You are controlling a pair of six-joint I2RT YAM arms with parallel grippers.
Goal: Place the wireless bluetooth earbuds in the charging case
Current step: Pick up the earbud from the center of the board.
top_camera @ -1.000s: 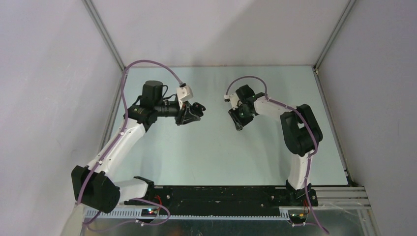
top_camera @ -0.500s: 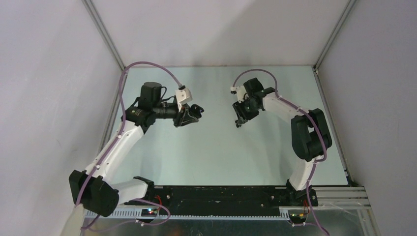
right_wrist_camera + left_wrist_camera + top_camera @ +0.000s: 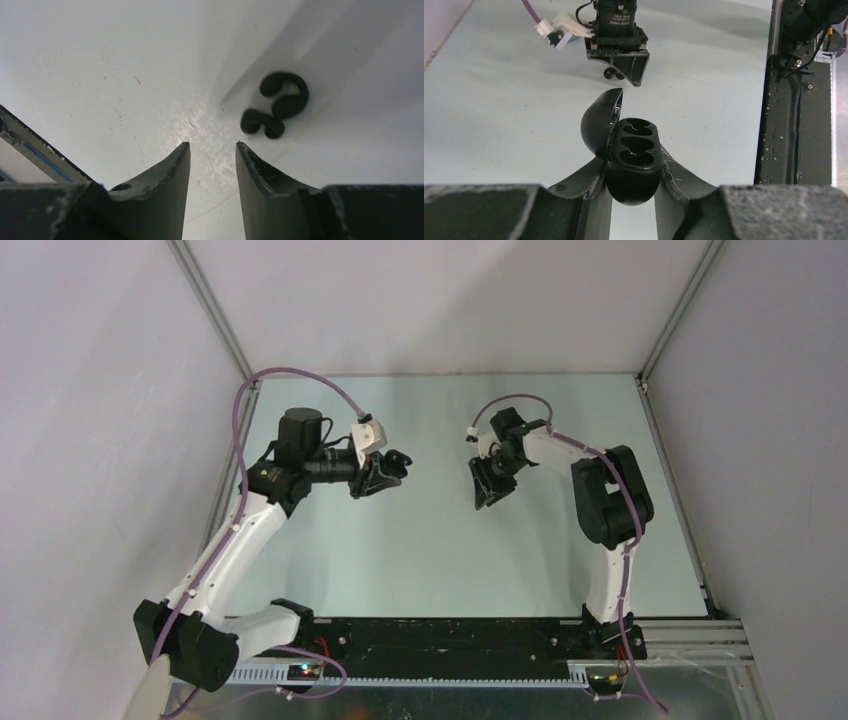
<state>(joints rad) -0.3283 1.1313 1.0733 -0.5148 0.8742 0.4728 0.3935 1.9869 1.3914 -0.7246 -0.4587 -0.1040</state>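
The black charging case (image 3: 633, 155) has its lid (image 3: 598, 124) swung open to the left, and its two sockets show dark and hollow. My left gripper (image 3: 633, 166) is shut on the case's lower body and holds it above the table; in the top view that gripper (image 3: 386, 471) is left of centre. Two black earbuds (image 3: 276, 106) lie touching on the table, just ahead and to the right of my right gripper (image 3: 213, 145). Its jaws stand open with bare table between them. The same earbuds (image 3: 611, 74) show under the right gripper (image 3: 489, 492) in the left wrist view.
The pale table (image 3: 440, 540) is walled by grey panels at the back and sides. A black rail (image 3: 450, 635) with both arm bases runs along the near edge. The two grippers face each other across a gap at mid-table.
The right wrist swung back and then came down again over the earbuds, its jaws shifting slightly. The left arm drifted a little left and back with the case still held.
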